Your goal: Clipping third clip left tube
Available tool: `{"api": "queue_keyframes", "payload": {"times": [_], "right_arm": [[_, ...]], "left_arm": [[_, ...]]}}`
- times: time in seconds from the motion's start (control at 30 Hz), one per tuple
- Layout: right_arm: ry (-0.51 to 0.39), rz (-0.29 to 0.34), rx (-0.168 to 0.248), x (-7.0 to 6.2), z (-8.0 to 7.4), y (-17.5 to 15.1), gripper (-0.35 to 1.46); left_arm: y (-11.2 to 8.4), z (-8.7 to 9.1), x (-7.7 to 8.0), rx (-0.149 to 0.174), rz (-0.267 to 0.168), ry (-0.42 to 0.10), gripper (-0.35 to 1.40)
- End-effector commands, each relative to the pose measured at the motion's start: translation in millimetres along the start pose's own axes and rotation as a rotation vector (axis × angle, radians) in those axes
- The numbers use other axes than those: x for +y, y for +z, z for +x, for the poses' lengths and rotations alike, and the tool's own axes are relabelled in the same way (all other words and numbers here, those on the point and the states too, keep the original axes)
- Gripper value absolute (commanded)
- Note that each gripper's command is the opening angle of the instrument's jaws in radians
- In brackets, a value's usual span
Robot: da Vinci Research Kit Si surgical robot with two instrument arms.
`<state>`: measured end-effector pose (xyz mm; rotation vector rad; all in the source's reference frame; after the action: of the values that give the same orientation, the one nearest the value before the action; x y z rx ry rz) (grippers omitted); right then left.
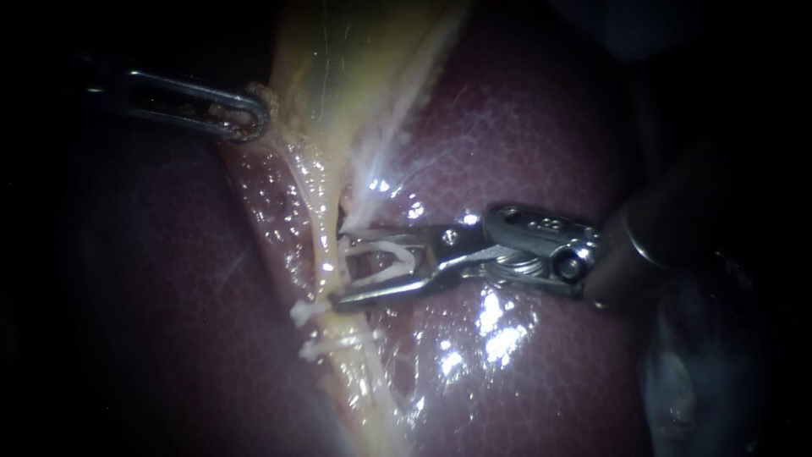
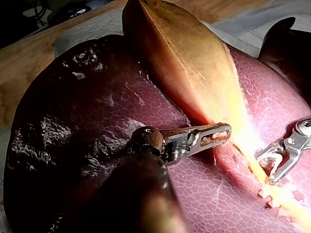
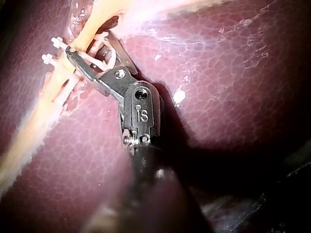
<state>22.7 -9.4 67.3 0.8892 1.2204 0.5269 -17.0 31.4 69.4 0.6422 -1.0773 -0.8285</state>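
Observation:
My left instrument (image 1: 254, 114) reaches in from the left, its slotted jaws shut on the edge of the yellow gallbladder (image 1: 338, 68) and holding it taut. A pale tube (image 1: 326, 254) runs down from there over the dark red liver (image 1: 524, 135). My right instrument (image 1: 338, 267) holds a white clip (image 1: 385, 258) in its spread jaws, its legs not yet around the tube. Two white clips (image 1: 306, 311) (image 1: 330, 345) sit across the tube just below. The right wrist view shows the same jaws (image 3: 87, 42) at the tube, with the clip (image 3: 99, 56) between them.
Wet liver surface (image 2: 87, 97) surrounds the tube on both sides. In the left wrist view a wooden bench (image 2: 29, 63) and a white cloth (image 2: 87, 29) lie beyond the liver. A thin whitish strand (image 1: 397, 127) of tissue fans up to the right of the tube.

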Motion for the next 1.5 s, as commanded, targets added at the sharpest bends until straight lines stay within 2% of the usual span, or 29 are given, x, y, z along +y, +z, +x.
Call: {"api": "queue_keyframes", "payload": {"times": [0.03, 0.27, 0.43, 0.7, 1.07, 1.5], "right_arm": [[0.002, 0.007, -0.003, 0.0, 0.0, 0.0, 0.48], [0.001, 0.009, -0.003, -0.2, -0.1, -0.7, 0.48], [0.005, 0.004, 0.005, -1.1, -0.2, -4.0, 0.47], [0.017, -0.018, -0.003, -2.3, 1.1, -7.2, 0.48], [0.029, -0.008, 0.000, -5.6, 3.8, -6.7, 0.48], [0.026, -0.022, 0.000, -4.7, 3.6, -4.9, 0.48]], "left_arm": [[0.0, 0.0, 0.0, 0.000, 0.000, 0.000, -0.35], [0.0, 0.0, 0.0, 0.000, 0.000, 0.000, -0.35], [0.0, 0.1, 0.0, 0.000, 0.000, 0.000, -0.35], [0.1, 0.0, 0.0, 0.000, -0.001, 0.000, -0.35], [0.1, 0.1, 0.0, 0.000, -0.001, 0.000, -0.35], [0.1, 0.1, 0.0, 0.000, -0.001, 0.000, -0.35]]}}
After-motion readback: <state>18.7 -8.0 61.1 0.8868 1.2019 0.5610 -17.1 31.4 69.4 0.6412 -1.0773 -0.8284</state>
